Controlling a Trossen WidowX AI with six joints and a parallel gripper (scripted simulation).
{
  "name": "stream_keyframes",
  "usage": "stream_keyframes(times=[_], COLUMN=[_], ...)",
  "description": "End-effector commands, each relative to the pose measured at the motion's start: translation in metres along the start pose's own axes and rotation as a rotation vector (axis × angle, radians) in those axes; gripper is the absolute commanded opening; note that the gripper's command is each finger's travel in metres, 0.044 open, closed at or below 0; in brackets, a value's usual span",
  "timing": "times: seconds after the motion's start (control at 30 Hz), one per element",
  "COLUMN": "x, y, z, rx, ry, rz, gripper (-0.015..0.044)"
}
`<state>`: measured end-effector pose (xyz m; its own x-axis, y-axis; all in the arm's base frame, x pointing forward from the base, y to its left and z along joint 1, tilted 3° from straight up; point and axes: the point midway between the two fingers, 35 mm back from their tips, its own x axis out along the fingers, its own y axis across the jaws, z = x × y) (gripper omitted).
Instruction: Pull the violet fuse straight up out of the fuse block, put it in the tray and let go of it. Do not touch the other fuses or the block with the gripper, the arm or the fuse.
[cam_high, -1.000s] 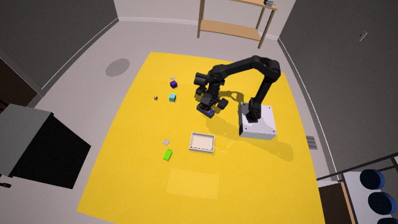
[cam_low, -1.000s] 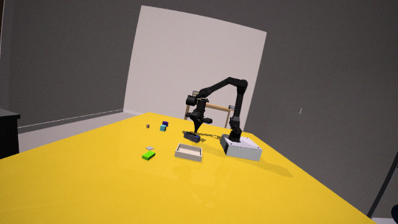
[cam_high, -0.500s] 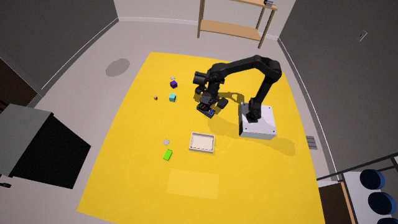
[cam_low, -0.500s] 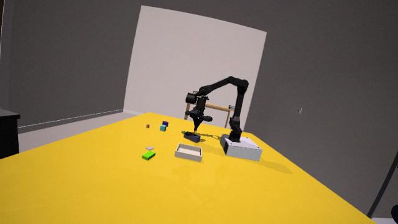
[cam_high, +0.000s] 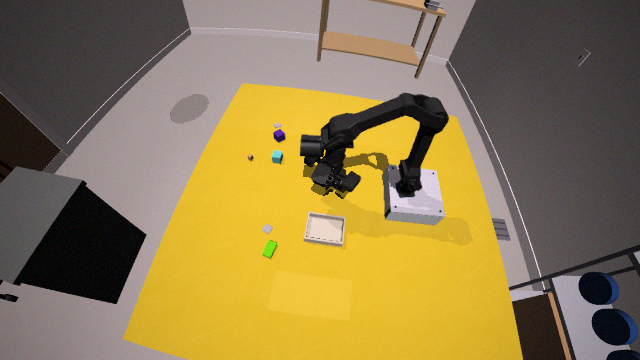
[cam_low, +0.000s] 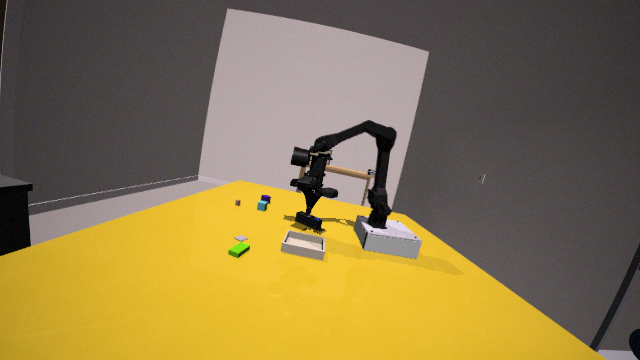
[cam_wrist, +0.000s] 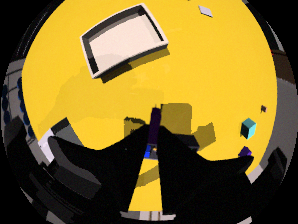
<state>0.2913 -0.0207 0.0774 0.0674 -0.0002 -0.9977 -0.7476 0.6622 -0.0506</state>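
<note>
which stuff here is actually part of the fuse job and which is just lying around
Part of the job:
gripper, shut on the violet fuse
fuse block
tray

Just lying about:
purple cube
cyan cube
green block
two grey tiles
tiny brown cube

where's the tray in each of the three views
Top: the tray lies just below centre, near the gripper.
Exterior: tray sits centre, in front of the arm.
Wrist: tray is upper left.
Shared landmark: the green block, beside the tray in the top and exterior views.
</note>
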Motion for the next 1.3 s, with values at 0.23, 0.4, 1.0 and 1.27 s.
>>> stream_keyframes(times=[0.23, 0.4, 1.0, 1.27], x=[-0.002, -0.002, 0.006, 0.019], y=[0.026, 0.042, 0.074, 0.074], z=[0.054, 0.077, 0.113, 0.114], rx=[0.002, 0.003, 0.003, 0.003], ry=[-0.004, -0.007, -0.011, -0.011], rz=[-0.004, -0.003, -0.001, -0.001], gripper=[0.0000, 0.0000, 0.0000, 0.0000])
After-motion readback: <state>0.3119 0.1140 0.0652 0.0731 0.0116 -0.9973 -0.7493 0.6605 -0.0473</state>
